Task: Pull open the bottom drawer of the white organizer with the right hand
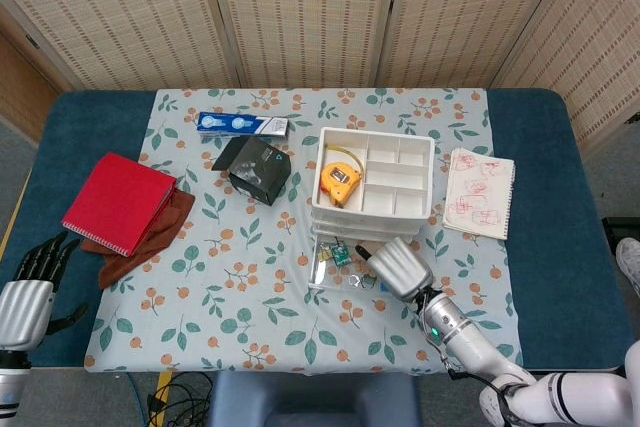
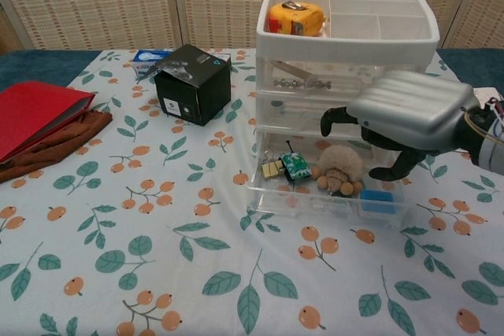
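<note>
Drawer (image 2: 327, 194): bottom of the organizer (image 2: 346, 37), already pulled out, contents showing.
Right robot hand (image 2: 405, 120): hovering over the drawer, fingers loosely curled, grasping nothing.
Left robot hand (image 1: 28, 292): released, idle at counter edge.

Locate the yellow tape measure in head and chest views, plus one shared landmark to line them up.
Head view: tape measure lies just right of centre, in the left compartment of the white organizer's top tray.
Chest view: tape measure sits upper centre-right, in the same top-left compartment of the organizer.
Shared landmark: black box, left of the organizer in both.
</note>
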You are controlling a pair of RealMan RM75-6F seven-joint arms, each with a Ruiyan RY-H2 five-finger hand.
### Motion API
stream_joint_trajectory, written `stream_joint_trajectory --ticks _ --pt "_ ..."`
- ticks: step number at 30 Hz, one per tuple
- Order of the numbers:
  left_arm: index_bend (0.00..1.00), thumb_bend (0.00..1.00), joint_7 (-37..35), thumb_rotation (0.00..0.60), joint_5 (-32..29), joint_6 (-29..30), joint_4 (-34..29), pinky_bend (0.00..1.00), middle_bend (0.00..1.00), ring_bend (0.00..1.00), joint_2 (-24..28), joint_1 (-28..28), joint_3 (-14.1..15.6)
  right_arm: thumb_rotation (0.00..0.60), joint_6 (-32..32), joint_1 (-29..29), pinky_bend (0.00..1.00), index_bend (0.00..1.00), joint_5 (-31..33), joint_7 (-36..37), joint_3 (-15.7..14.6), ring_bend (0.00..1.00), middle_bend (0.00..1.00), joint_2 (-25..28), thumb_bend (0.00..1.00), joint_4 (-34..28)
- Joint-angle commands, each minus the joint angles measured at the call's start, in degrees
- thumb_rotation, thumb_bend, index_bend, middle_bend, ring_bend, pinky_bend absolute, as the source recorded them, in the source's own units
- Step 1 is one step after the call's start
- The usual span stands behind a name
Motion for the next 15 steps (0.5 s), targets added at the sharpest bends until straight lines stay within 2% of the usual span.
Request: stream_joint_trajectory --ticks 1,15 --pt "0.08 0.18 0.0 0.6 0.1 0.1 0.0 0.09 0.01 0.05 0.1 0.0 0.0 0.6 -1.2 0.8 1.0 0.26 -0.4 -0.5 0.5 1.0 0.9 -0.9 0.19 1.3" --pt "0.08 0.18 0.2 0.6 0.1 1.1 -1.2 0.09 0.01 0.05 1.2 0.8 0.1 0.6 -6.7 4.9 1.0 0.26 0.1 -4.1 3.0 1.0 0.9 -5.4 0.2 7.1"
